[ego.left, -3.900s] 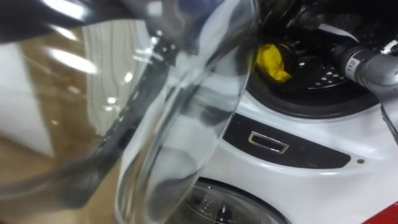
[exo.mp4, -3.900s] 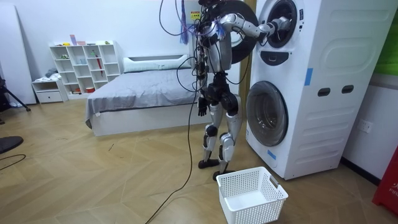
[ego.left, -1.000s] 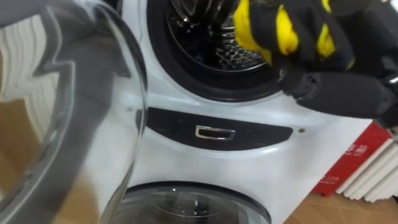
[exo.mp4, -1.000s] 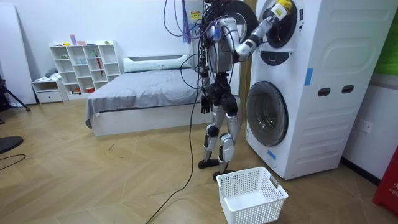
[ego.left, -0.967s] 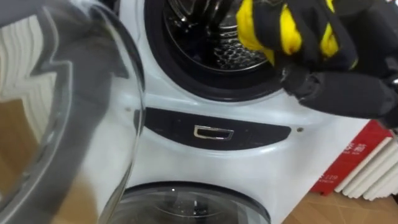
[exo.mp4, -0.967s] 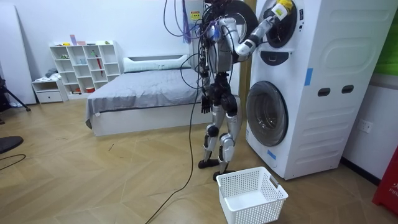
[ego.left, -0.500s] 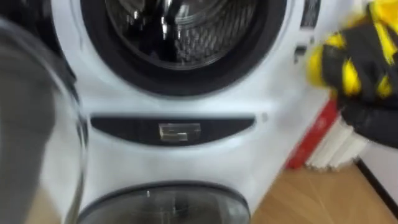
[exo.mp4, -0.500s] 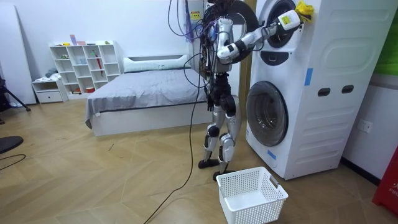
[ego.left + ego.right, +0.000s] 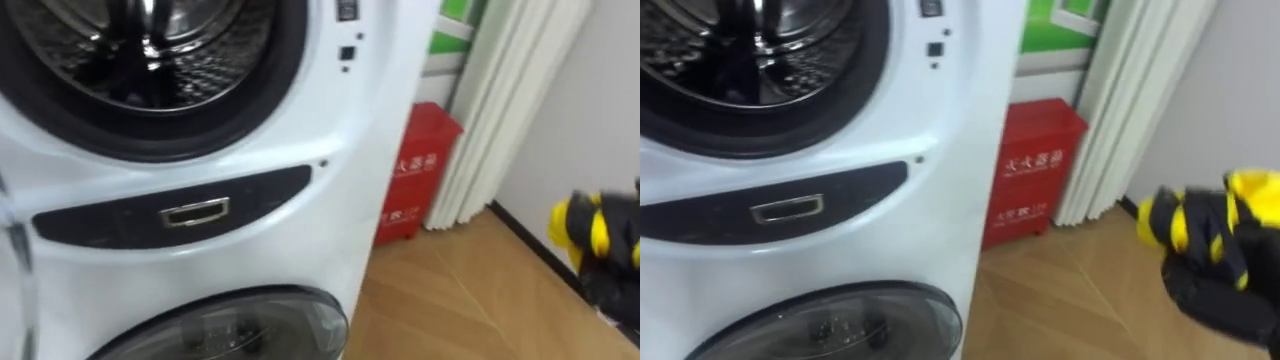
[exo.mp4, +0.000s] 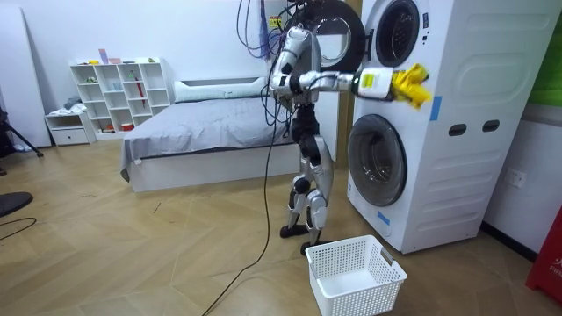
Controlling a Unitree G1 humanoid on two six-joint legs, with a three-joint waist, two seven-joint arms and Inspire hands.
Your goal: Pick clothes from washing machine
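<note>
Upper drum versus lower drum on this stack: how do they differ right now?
The upper drum stands open, its door swung aside, perforated metal showing; the lower drum is closed off behind glass. The upper drum sits above the dark panel, the lower drum below it. Both are round with dark rims, in one white stack. The right hand grips the yellow cloth, away from both.

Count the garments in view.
1: a yellow garment clutched in the right hand, held out near the washing machine. More may be hidden in the upper drum.
</note>
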